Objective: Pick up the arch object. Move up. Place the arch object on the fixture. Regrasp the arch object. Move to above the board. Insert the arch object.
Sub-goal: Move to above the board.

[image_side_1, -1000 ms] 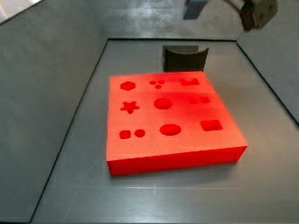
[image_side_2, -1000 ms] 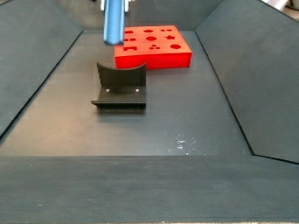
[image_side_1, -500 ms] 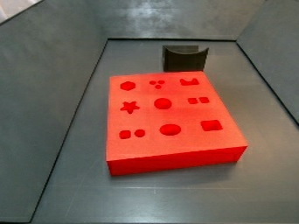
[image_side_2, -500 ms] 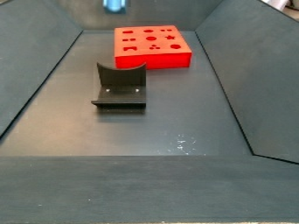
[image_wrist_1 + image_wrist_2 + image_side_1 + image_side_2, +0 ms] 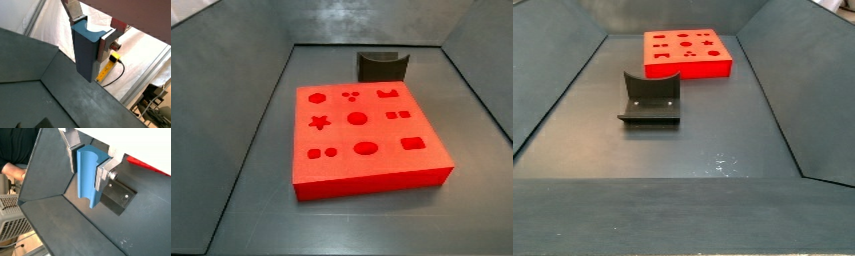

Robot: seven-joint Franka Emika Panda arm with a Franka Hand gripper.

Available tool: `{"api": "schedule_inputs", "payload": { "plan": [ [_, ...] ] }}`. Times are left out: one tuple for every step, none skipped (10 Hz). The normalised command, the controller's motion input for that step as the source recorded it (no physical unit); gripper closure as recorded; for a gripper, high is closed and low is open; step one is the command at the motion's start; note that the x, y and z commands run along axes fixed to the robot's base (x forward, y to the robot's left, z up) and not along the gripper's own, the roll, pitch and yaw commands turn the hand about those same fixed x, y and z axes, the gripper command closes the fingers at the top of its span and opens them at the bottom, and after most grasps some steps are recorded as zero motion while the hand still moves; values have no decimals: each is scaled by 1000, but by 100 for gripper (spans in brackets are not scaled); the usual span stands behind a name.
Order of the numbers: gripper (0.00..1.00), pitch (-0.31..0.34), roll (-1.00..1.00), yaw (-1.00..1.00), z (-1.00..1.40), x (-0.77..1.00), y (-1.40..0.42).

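I have the arch object (image 5: 87,50) pinched between my fingers (image 5: 72,9) — both wrist views show the blue-grey piece hanging lengthwise from my gripper (image 5: 85,155), its notched end up at the pads and its long body pointing down. Neither side view shows me at all, so I judge I am lifted well clear of the floor: this looks like the move-up step, with the piece picked and carried. Below, the fixture (image 5: 649,97) stands empty near the red board (image 5: 365,135), apart from it. Next I should come down over the red board and set the piece squarely into its matching hole — that calls for careful alignment before I let go.
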Motion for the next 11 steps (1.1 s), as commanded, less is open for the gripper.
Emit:
{"api": "schedule_inputs", "payload": {
  "plan": [
    [100, 96, -38, 74, 435, 5, -24],
    [100, 97, -39, 76, 267, 7, -20],
    [100, 91, -1000, -63, -32, -574, -1000],
    [100, 84, -1000, -61, -53, -575, -1000],
    [100, 69, -1000, -52, -41, -616, -1000],
    [100, 60, -1000, -51, -59, -636, -1000],
    [100, 49, -1000, -50, -45, -676, -1000],
    [100, 44, -1000, -47, -40, -698, -1000],
    [100, 32, -1000, -43, -46, -706, -910],
    [100, 21, -1000, -38, -22, -531, -622],
    [100, 6, -1000, -34, -6, -346, -315]
  ]
}}
